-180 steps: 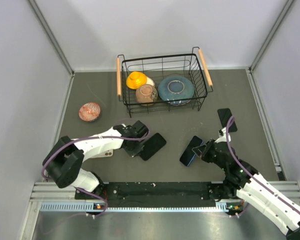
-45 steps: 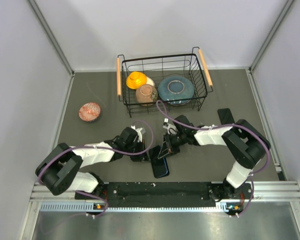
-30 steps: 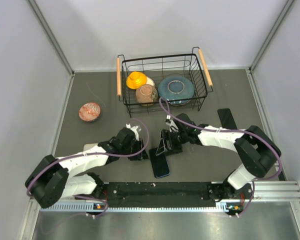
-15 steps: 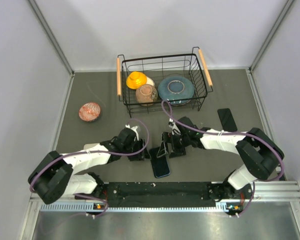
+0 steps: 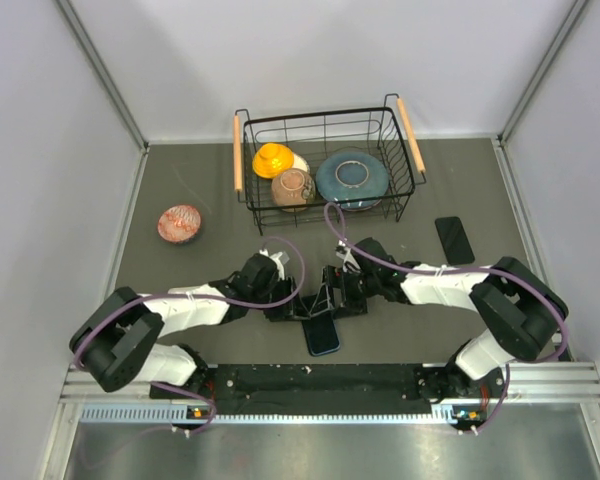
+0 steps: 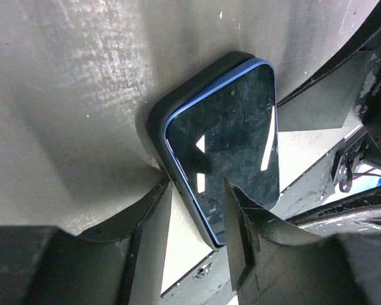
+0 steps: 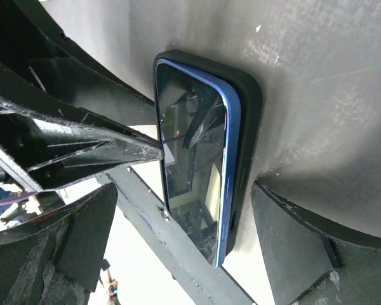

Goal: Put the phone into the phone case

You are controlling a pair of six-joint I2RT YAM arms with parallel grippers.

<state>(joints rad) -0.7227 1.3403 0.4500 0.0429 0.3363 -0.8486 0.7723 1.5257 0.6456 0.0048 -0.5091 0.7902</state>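
Note:
The blue-edged phone [image 5: 321, 332] lies screen up on the black phone case [image 6: 159, 117] between the two arms. Its blue side [image 7: 223, 190] shows above the case's rim [image 7: 249, 108]. My left gripper [image 5: 293, 308] comes in from the left. Its fingers [image 6: 153, 235] straddle the phone's [image 6: 225, 136] long edge with a gap, one tip at the edge and one over the screen. My right gripper [image 5: 332, 300] is open wide, a finger [image 7: 301, 241] on each side of phone [image 7: 193, 159] and case.
A wire basket [image 5: 410, 150] at the back holds an orange bowl [image 5: 273, 158], a brown bowl [image 5: 293, 186] and a blue plate [image 5: 351, 177]. A red patterned bowl [image 5: 180, 223] sits at the left. A second black phone [image 5: 453, 239] lies at the right.
Six seconds ago phone and case lay apart, one by each arm; now they are stacked in the middle. Over the last second my left gripper slid right to the phone's edge.

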